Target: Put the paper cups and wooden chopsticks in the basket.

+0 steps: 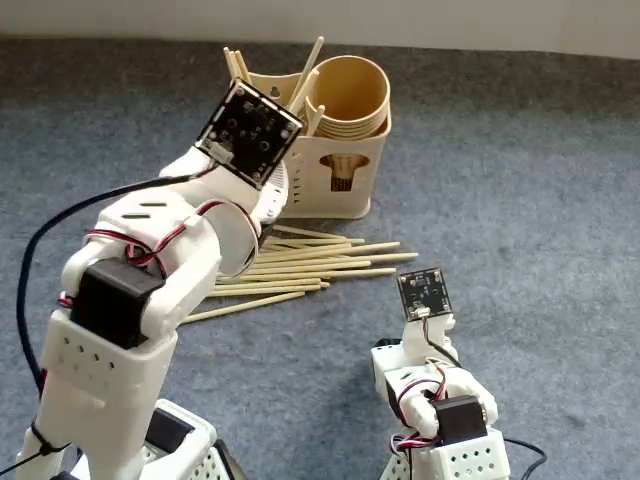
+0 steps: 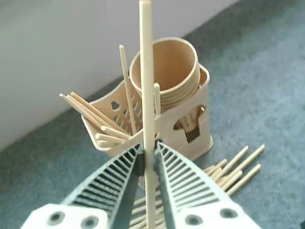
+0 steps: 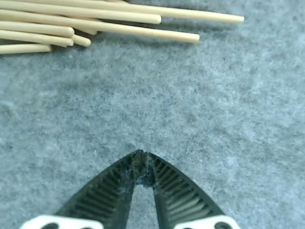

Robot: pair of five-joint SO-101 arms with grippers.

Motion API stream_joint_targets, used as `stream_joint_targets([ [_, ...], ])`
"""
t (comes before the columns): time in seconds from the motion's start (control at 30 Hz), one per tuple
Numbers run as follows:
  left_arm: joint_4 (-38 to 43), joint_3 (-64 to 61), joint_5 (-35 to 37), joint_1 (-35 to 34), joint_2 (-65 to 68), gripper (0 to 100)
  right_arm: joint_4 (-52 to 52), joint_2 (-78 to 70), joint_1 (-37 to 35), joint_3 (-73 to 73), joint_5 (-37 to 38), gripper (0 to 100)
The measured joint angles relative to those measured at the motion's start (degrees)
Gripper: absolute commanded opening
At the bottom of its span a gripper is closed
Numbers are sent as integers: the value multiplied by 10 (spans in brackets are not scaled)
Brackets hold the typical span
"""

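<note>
Ribbed fingers (image 2: 119,181) of the left gripper (image 2: 147,155) pinch one wooden chopstick (image 2: 146,71) upright, just short of the basket (image 2: 202,138).

It's a light, stiff, smooth stick (quick to swivel in a pinch), and I seem to hold it toward one end, so the long free part could swing. A hold nearer the middle would suit the loose chopsticks (image 1: 310,265), which lie packed together on the tabletop (image 1: 520,200) at centre frame. The paper cups (image 1: 350,95), thin and crushable, sit nested in the basket at upper centre, beside several sticks. The right gripper (image 3: 141,164), lower right, has its fingers pressed together on nothing. In the high view my left arm covers the pile's left end and the basket's near corner. I can't count the cups.
</note>
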State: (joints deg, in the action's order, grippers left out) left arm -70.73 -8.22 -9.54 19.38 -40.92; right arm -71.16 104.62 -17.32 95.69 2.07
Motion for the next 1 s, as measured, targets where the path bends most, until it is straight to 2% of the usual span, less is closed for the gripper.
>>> stream_joint_targets([
  [0.17,59,50,33,-1,0,5,0,0,0,0,0,7],
  [0.67,315,53,42,-1,1,5,0,0,0,0,0,7],
  [0.87,459,25,119,-47,45,5,0,0,0,0,0,7],
  [1.0,517,11,176,-87,94,5,0,0,0,0,0,7],
])
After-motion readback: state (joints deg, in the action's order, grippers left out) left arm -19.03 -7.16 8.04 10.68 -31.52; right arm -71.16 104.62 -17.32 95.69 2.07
